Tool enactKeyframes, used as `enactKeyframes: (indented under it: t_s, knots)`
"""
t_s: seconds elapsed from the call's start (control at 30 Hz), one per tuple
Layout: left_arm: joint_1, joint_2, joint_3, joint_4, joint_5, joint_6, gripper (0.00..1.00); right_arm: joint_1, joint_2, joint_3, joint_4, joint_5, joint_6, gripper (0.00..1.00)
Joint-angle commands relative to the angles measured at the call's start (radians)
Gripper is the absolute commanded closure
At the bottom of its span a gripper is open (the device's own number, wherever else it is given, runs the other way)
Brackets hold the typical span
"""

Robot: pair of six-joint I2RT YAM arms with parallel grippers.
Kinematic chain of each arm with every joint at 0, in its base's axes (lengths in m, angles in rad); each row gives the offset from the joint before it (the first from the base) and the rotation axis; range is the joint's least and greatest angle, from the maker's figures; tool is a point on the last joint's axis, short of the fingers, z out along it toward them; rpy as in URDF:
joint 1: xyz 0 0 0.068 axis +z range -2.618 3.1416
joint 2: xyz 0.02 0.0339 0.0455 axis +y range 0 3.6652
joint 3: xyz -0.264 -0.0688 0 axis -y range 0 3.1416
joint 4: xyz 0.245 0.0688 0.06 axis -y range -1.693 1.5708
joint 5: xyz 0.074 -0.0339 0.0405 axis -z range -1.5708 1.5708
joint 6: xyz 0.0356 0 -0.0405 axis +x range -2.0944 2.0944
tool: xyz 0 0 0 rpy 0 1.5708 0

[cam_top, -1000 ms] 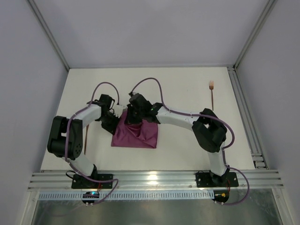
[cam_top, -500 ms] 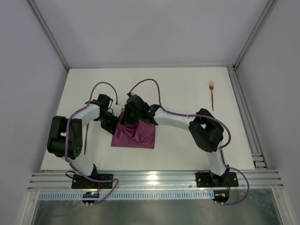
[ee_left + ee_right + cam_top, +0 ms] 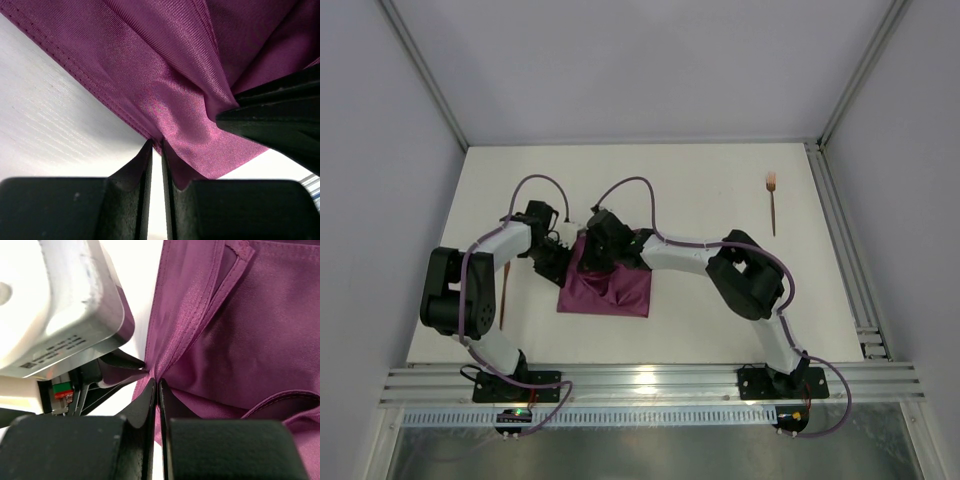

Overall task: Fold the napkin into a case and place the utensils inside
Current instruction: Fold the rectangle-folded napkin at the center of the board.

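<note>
Since a second ago the right arm's elbow has swung leftward, and the right gripper [image 3: 597,248] has travelled with it, drawing the upper right part of the soft maroon-purple cloth napkin [image 3: 617,288] towards the left gripper [image 3: 556,258]. The two now sit just beside each other over the cloth's left edge. The napkin lies rumpled on the white table [image 3: 700,180], left of centre, with its near edge flat.

In the right wrist view the right gripper [image 3: 158,382] is clamped with its black fingers pressed together on a raised fold of hemmed cloth. In the left wrist view the left gripper [image 3: 157,145] is nearly closed, only a thin slit between its fingers, and its tips pinch the stitched edge of the napkin.

A slim copper-coloured metal fork [image 3: 772,200] lies well apart near the far right edge of the table. Another thin copper-coloured utensil [image 3: 503,295] lies beside the left arm, near the table's left edge.
</note>
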Motion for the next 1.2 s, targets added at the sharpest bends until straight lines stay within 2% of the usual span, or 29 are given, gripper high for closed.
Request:
enactKeyframes:
  t_s: [0.0, 0.27, 0.37, 0.4, 0.5, 0.63, 0.73, 0.87, 0.97, 1.17]
  knots:
    - [0.011, -0.004, 0.005, 0.011, 0.013, 0.005, 0.86, 0.003, 0.011, 0.018, 0.066, 0.013, 0.019, 0.96]
    - [0.019, -0.004, 0.004, 0.009, 0.019, 0.005, 0.86, 0.004, 0.010, 0.020, 0.091, 0.022, 0.048, 0.95]
    - [0.025, -0.009, 0.005, 0.005, 0.017, 0.007, 0.84, 0.004, 0.010, 0.035, 0.069, 0.017, 0.030, 0.81]
    - [0.026, -0.012, 0.010, 0.003, 0.017, 0.010, 0.82, 0.004, 0.010, 0.041, 0.063, 0.011, 0.021, 0.70]
    - [0.043, -0.021, 0.019, -0.009, 0.013, 0.017, 0.80, 0.009, -0.012, 0.069, 0.011, 0.008, -0.033, 0.53]
    - [0.074, -0.040, 0.036, -0.030, 0.013, 0.030, 0.78, 0.019, -0.096, 0.063, -0.040, 0.039, -0.110, 0.42]
    - [0.080, -0.049, 0.047, -0.043, 0.014, 0.036, 0.75, 0.027, -0.166, 0.064, -0.104, 0.063, -0.188, 0.40]
    - [0.084, -0.064, 0.056, -0.064, 0.020, 0.037, 0.73, 0.019, -0.246, -0.037, -0.167, 0.151, -0.225, 0.39]
    - [0.092, -0.093, 0.062, -0.078, 0.020, 0.040, 0.72, 0.001, -0.243, -0.085, -0.172, 0.151, -0.216, 0.39]
    - [0.121, -0.118, 0.067, -0.096, 0.002, 0.050, 0.71, -0.040, -0.162, -0.080, -0.164, 0.120, -0.206, 0.36]
